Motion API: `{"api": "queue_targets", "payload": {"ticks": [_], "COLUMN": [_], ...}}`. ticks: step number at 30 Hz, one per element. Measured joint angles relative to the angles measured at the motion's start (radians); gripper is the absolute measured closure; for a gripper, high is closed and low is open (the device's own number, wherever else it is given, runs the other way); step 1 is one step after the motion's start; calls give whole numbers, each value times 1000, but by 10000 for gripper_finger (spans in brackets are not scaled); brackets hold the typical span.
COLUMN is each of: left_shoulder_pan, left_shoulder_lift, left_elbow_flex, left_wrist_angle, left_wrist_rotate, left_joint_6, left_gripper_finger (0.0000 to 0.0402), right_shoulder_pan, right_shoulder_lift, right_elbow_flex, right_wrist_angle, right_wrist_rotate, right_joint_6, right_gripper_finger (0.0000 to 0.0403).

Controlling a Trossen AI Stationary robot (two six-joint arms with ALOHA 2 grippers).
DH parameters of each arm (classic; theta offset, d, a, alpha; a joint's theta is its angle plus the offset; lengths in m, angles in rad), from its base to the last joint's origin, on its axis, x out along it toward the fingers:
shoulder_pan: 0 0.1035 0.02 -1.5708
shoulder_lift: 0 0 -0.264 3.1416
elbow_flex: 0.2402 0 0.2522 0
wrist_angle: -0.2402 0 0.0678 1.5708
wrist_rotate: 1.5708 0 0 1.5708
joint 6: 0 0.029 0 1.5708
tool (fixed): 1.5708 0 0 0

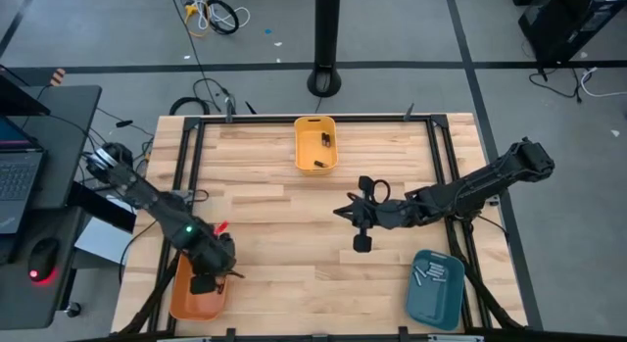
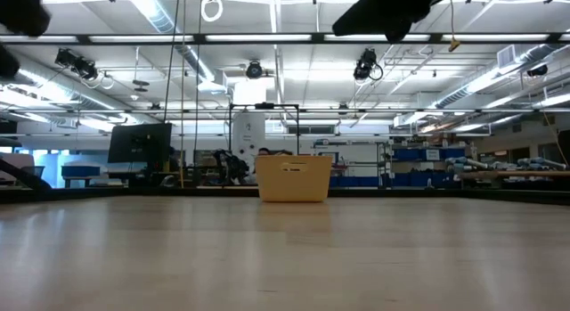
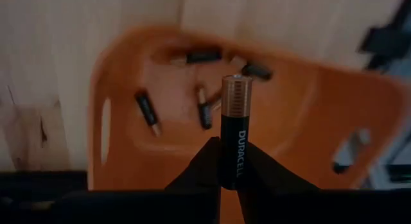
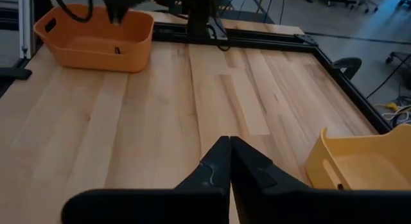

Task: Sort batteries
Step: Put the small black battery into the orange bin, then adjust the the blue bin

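My left gripper [image 3: 230, 150] hangs over the orange bin [image 3: 308, 128] at the table's near left corner [image 1: 186, 301], shut on a black battery with a copper end [image 3: 235, 115]. Several more dark batteries [image 3: 146, 110] lie on the bin's floor. My right gripper [image 4: 229, 147] hovers above the bare wood at the table's middle [image 1: 348, 213], fingers shut with nothing between them. The yellow bin [image 1: 315, 144] at the far edge holds a few dark batteries. The teal bin [image 1: 436, 288] at the near right holds pale ones. My left gripper pinches the battery's black lower body [image 3: 232, 165] between its two fingers. The fingers come from above, pointing steeply down, and lie along the battery. Its copper end sticks out past the fingertips toward the bin's floor. It is clear of the bin and the batteries in it.
A dark metal frame [image 1: 186, 156] borders the wooden table top. The yellow bin [image 2: 294, 177] stands alone at the far edge in the low view. Bare wood [image 4: 160, 121] stretches between the bins. A desk with a laptop [image 1: 20, 175] stands off the table's left.
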Motion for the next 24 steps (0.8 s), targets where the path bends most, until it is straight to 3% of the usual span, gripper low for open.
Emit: {"api": "queue_targets", "payload": {"ticks": [8,13,24], "left_shoulder_pan": [-105,-114,-113], "left_shoulder_lift": [0,-1,-1], "left_elbow_flex": [-182,-230,-230], "left_wrist_angle": [254,266,264], "left_wrist_rotate": [20,-9,13], "left_joint_6": [-114,-102,-65], "left_gripper_finger": [370,368,280], "right_shoulder_pan": [4,6,46], "right_shoulder_lift": [0,0,-3], "right_elbow_flex": [0,0,0], "right_wrist_angle": [-5,-9,-185], "right_wrist_rotate": [10,11,3], "right_joint_6": [3,45,228], "right_gripper_finger": [395,384,390]}}
